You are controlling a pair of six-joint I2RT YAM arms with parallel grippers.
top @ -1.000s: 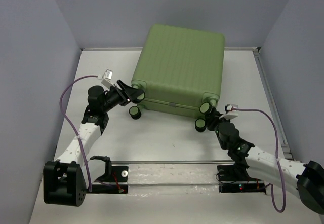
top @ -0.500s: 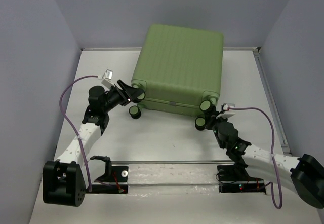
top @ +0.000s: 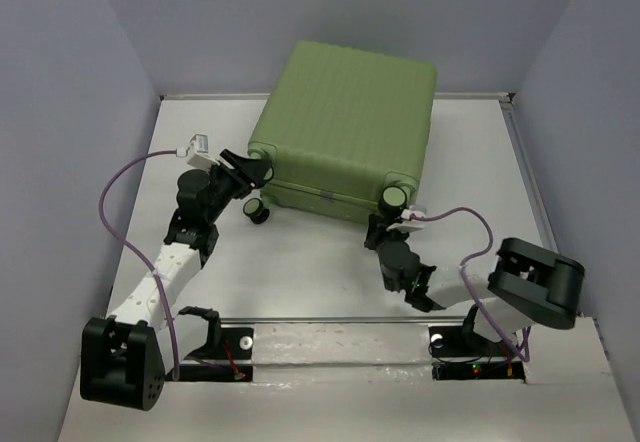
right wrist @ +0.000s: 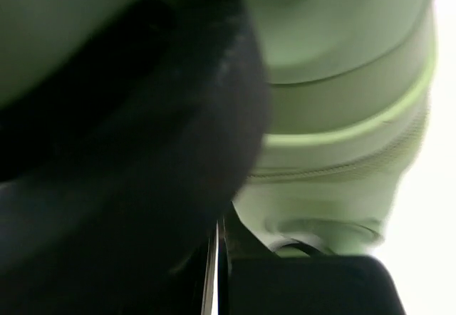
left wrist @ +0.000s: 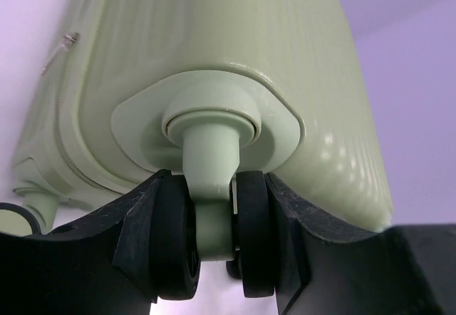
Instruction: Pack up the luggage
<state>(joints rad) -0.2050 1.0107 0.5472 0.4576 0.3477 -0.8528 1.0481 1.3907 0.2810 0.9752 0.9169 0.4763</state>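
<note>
Plainly, the luggage [top: 345, 112] is by far the biggest thing in view. It is seen closed on the far middle of the table [top: 300, 282], with its wheeled end turned toward the arms. Whether it lies quite flat or is a little tipped cannot be told from above.

The ribbed shell [left wrist: 214, 44] is judged to be stiff, so it will not give under a finger. It is also smooth, and far too wide to be taken between two small fingers. The case is probably heavy for such arms, so it should be dragged or turned on the table and not lifted. A hold is best taken at the narrow parts that stand out, meaning the casters and their stems. It must be expected that a caster swivels and rolls, so a hold there may twist.

The left gripper [top: 250, 174] is found at the near-left corner. In the left wrist view its fingers [left wrist: 139, 236] are pressed on the outer faces of the twin black wheels of the left caster [left wrist: 214, 187], so it is clamped on that caster.

The right gripper [top: 385, 230] is placed just beside the near-right corner, below the right caster [top: 394, 198]. Its wrist view is filled by a dark blurred mass and green shell, but its fingers are together.
</note>
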